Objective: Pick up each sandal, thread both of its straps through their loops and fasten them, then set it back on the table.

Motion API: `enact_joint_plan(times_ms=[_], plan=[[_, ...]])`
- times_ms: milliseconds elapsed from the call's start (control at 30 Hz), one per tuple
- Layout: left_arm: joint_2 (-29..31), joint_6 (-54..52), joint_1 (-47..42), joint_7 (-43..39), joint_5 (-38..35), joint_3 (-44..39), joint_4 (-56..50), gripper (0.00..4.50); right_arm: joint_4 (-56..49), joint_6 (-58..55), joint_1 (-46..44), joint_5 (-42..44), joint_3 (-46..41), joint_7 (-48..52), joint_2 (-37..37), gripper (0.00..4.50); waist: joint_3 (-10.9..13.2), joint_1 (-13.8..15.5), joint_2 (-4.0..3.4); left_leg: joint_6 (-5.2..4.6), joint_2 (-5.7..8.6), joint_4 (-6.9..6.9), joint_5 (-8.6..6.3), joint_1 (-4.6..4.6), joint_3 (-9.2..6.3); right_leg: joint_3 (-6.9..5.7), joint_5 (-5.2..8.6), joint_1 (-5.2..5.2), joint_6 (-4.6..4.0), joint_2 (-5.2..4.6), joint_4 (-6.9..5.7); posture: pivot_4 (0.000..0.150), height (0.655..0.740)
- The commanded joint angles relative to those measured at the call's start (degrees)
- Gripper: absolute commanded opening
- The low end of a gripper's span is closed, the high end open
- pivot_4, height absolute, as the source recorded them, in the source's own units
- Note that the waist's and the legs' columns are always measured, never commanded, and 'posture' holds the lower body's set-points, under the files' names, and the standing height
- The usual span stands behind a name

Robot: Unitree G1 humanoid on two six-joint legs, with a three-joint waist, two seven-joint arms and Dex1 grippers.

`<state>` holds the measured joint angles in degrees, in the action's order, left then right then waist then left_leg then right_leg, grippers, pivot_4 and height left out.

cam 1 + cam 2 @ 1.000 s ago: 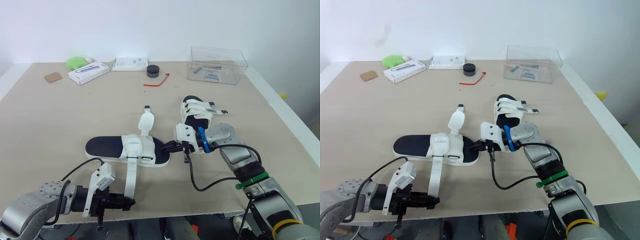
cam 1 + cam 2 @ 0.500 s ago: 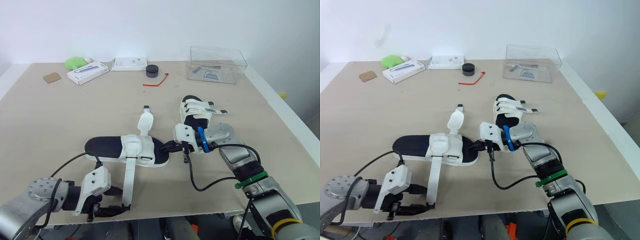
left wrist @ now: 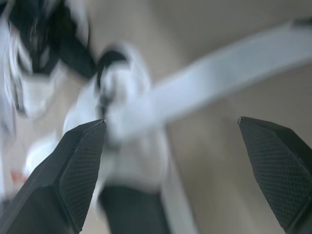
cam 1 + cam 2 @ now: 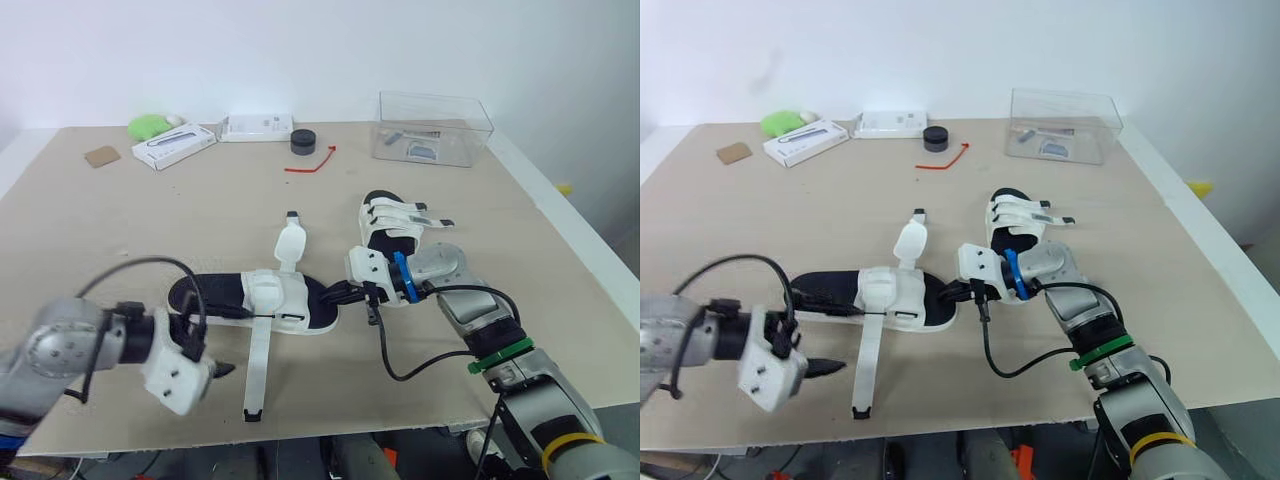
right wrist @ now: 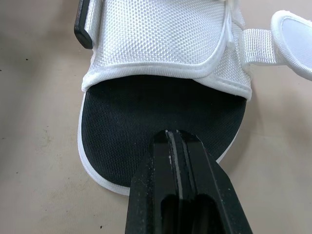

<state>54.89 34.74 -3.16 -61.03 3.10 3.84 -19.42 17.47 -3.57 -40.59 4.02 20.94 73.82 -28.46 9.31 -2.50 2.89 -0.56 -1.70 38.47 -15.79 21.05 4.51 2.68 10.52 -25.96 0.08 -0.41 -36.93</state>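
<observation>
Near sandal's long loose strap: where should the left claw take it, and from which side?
Probably grip the strap near its black-tipped free end, coming from the robot's left. It lies flat, running from the sandal toward the table's near edge, so pinch it across its width. The left claw is open on that side; the right claw is shut at the sandal's toe.

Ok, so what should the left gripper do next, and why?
Probably close the left gripper on the loose strap: its fingers stand open to the left of it, the strap lies unthreaded on the table, and the right gripper sits shut at the sandal's toe.
</observation>
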Motion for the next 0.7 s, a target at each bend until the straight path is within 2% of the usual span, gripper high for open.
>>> enact_joint_plan(times_ms=[33, 267, 333, 367, 533, 567, 600, 633, 700], plan=[[-2.13, 4.44, -3.28, 2.22, 2.25, 2.94, 1.28, 4.46, 1.78, -0.67, 0.5, -2.46, 0.86, -0.11, -1.09, 0.0, 0.0, 0.01, 0.0, -0.01, 0.0, 0.01, 0.0, 0.0, 0.0, -0.01, 0.01, 0.0, 0.05, 0.03, 0.0, 0.15, 0.74], [-4.33, 5.86, -7.18, 2.08, 3.24, 9.06, 3.93, 4.46, 1.45, -1.05, 0.45, -2.39, 0.84, -0.51, -1.12, 0.0, 0.0, 0.01, 0.0, -0.11, 0.02, 0.05, 0.07, -0.02, 0.07, -0.01, 0.02, 0.02, 0.34, 0.12, 0.0, 0.15, 0.74], [-4.22, 5.16, -7.66, 1.68, 2.01, 9.79, 3.57, 3.95, 1.21, -1.18, 0.65, -2.36, 0.7, -0.53, -1.39, 0.0, 0.0, 0.01, 0.0, -0.11, 0.02, 0.05, 0.06, -0.02, 0.07, -0.01, 0.01, 0.02, 0.35, 0.11, 0.0, 0.15, 0.74], [-4.13, 4.79, -7.79, 1.54, 1.6, 10.07, 3.35, 3.85, 1.05, -1.27, 0.77, -2.35, 0.65, -0.55, -1.51, 0.0, 0.0, 0.01, 0.0, -0.11, 0.02, 0.05, 0.07, -0.02, 0.07, -0.01, 0.02, 0.02, 0.35, 0.11, 0.0, 0.15, 0.74], [-4.03, -1.7, -7.36, 0.77, -3.64, 10.2, 0.74, 1.58, 0.25, -1.58, 1.5, -2.35, 0.57, -0.64, -2.06, 0.0, 0.0, 0.0, 0.0, -0.11, 0.01, 0.05, 0.07, -0.01, 0.04, -0.01, 0.02, 0.02, 0.35, 0.12, 0.0, 0.15, 0.74], [-4.5, -6.83, -7.29, 1.07, -7.04, 9.62, -0.95, 1.17, 0.15, -1.64, 1.57, -2.35, 0.56, -0.68, -2.13, 0.0, 0.0, 0.01, 0.0, -0.11, 0.02, 0.05, 0.07, -0.01, 0.04, -0.02, 0.02, 0.02, 0.35, 0.13, 0.0, 0.15, 0.74], [-4.94, -13.85, -7.39, 1.82, -11.78, 8.86, -2.89, 1.06, 0.15, -1.64, 1.57, -2.37, 0.55, -0.69, -2.19, 0.0, 0.0, 0.0, 0.0, -0.11, 0.02, 0.05, 0.07, -0.01, 0.04, -0.02, 0.02, 0.02, 0.35, 0.13, 0.0, 0.15, 0.74], [-5.18, -20.5, -7.54, 2.72, -16.5, 8.13, -4.55, 0.32, 0.21, -1.61, 1.54, -2.39, 0.55, -0.69, -2.24, 0.0, 0.0, 0.0, 0.0, -0.11, 0.03, 0.05, 0.07, 0.0, 0.04, -0.02, 0.03, 0.02, 0.38, 0.14, 0.0, 0.15, 0.74], [-5.19, -32.07, -7.85, 4.3, -25.08, 6.53, -6.84, 0.06, 0.38, -1.54, 1.42, -2.47, 0.6, -0.72, -2.27, 0.0, 0.0, 0.0, 0.01, -0.11, 0.05, 0.1, 0.07, 0.03, 0.02, -0.05, 0.04, 0.03, 0.52, 0.16, -0.01, 0.15, 0.74]])
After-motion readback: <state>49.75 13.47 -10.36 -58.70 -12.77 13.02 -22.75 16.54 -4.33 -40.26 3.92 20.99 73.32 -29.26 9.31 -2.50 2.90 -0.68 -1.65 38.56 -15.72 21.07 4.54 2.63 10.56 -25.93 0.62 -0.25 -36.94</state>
